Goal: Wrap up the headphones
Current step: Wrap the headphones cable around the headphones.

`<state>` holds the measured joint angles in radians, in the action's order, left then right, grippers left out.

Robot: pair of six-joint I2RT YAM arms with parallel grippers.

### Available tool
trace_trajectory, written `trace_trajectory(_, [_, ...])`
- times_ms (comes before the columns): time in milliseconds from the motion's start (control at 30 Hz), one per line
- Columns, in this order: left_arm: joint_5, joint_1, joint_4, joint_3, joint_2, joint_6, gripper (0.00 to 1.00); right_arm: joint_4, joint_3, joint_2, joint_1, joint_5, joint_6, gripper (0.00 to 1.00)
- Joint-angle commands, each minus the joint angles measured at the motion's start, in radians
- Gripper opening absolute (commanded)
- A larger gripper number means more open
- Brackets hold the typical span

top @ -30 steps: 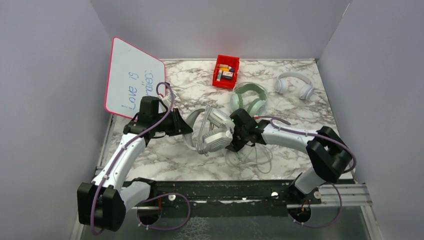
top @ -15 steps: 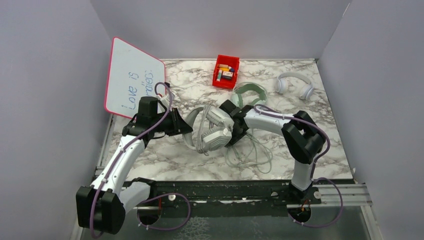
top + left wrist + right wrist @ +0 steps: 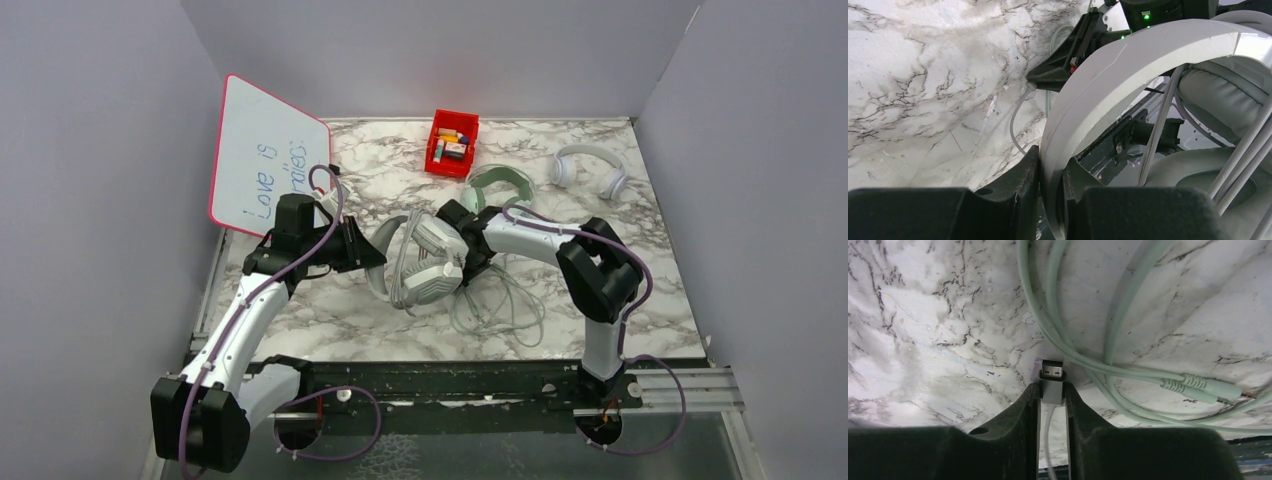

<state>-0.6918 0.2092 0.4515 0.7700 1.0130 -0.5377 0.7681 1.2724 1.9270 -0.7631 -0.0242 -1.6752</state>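
The grey-white headphones are held up above the table's middle, their thin cable wound several times across the ear cups. My left gripper is shut on their headband, which is pinched between the fingers. Just right of the ear cups, my right gripper is shut on the cable's grey USB plug, close above the marble. The mint-green headphones lie behind the right arm, partly hidden. Their loose green cable is spread in front, under my right gripper. The small white headphones sit at the back right.
A red bin with small items stands at the back centre. A whiteboard with a pink rim leans on the left wall. Grey walls close in three sides. Two green plugs lie right of the USB plug.
My right arm lowered its gripper beside the grey-white headphones, and its jaws closed on the USB plug. The left gripper kept its hold on the headband and stayed in place.
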Motion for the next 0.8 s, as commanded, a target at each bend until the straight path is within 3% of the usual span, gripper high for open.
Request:
trace_trajectory(0, [-0.074, -0.002, -0.052, 0.008, -0.029, -0.038, 0.00, 0.046, -0.015, 0.099, -0.004, 0.031, -0.001, 0.15])
trace_trajectory(67, [-0.077, -0.002, -0.051, 0.009, -0.030, -0.039, 0.00, 0.022, -0.022, 0.092, 0.001, 0.032, 0.024, 0.02])
trace_trajectory(100, [-0.077, -0.001, -0.050, 0.009, -0.031, -0.038, 0.00, 0.012, -0.029, 0.076, 0.002, 0.047, 0.033, 0.00])
trace_trajectory(267, [-0.069, -0.002, -0.031, 0.014, -0.036, -0.018, 0.00, -0.099, -0.087, -0.117, 0.005, 0.209, 0.158, 0.00])
trace_trajectory(367, [-0.057, -0.001, -0.021, 0.022, -0.041, 0.001, 0.00, -0.227, -0.159, -0.280, 0.010, 0.311, 0.331, 0.00])
trace_trajectory(433, [-0.050, -0.001, -0.013, 0.029, -0.045, 0.010, 0.00, -0.400, -0.258, -0.400, 0.030, 0.328, 0.486, 0.00])
trace_trajectory(533, [-0.058, 0.000, -0.013, 0.034, -0.049, 0.017, 0.00, -0.644, -0.371, -0.520, 0.119, 0.216, 0.661, 0.00])
trace_trajectory(633, [-0.066, 0.004, -0.012, 0.040, -0.051, 0.017, 0.00, -0.828, -0.383, -0.525, 0.210, 0.024, 0.826, 0.00])
trace_trajectory(767, [0.001, 0.027, 0.022, 0.052, -0.059, 0.031, 0.00, -0.923, -0.316, -0.518, 0.260, -0.110, 0.977, 0.00])
